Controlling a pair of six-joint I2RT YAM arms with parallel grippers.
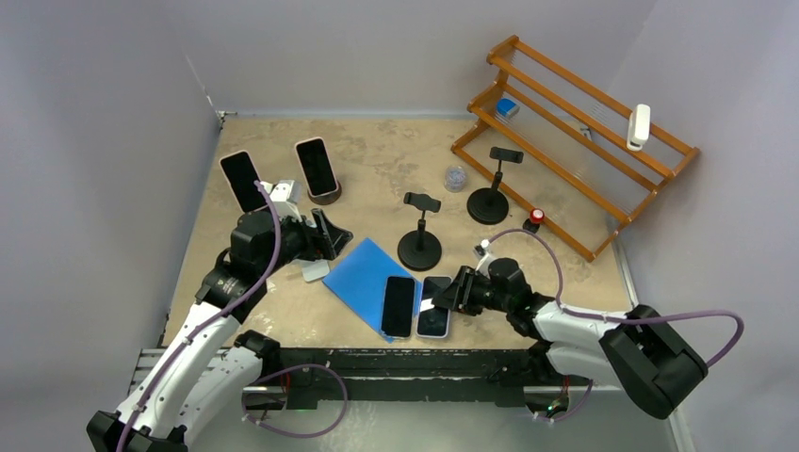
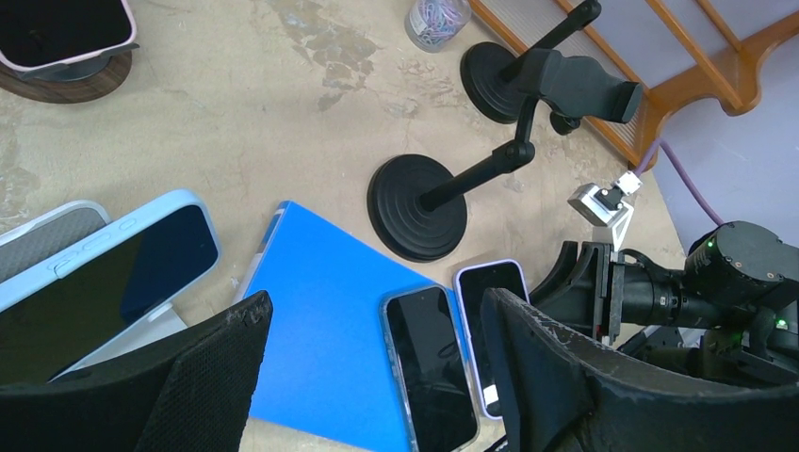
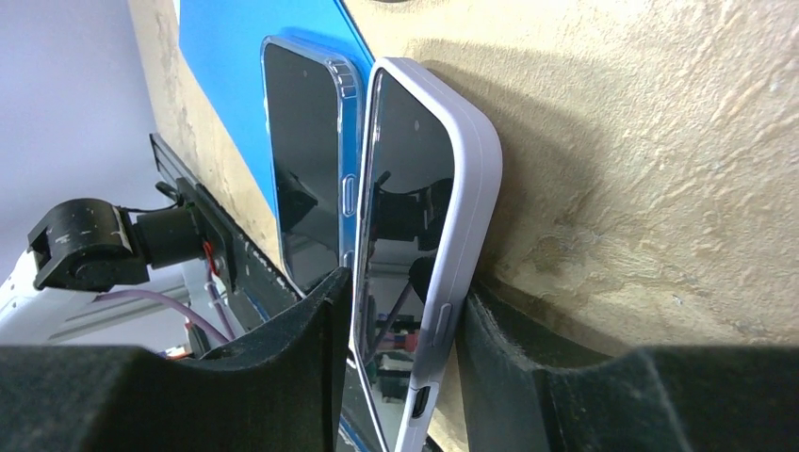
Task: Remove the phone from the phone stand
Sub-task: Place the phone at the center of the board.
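Top: right arm stretched low and to the left, right gripper (image 1: 448,299) at the lavender phone (image 1: 433,321), which lies on the tabletop (image 1: 377,169) near the black stand (image 1: 419,247).
Left wrist: left gripper (image 2: 377,306) spread wide, nothing between, above the blue folder (image 2: 320,311).
Right wrist: fingers flank the phone; clamped or loose, can't tell.

Bright, even light from above, soft across the tan table (image 1: 377,160). The black phone stand (image 1: 419,250) throws barely a shadow. There's a white flash of glare on the phone (image 1: 433,320) at the near edge. Right wrist view: the phone casts a broad, soft shadow, and the right gripper (image 3: 405,285) is dark and blurred up close. Left wrist view is crisp on the tabletop, with the left gripper (image 2: 372,299) murky below.
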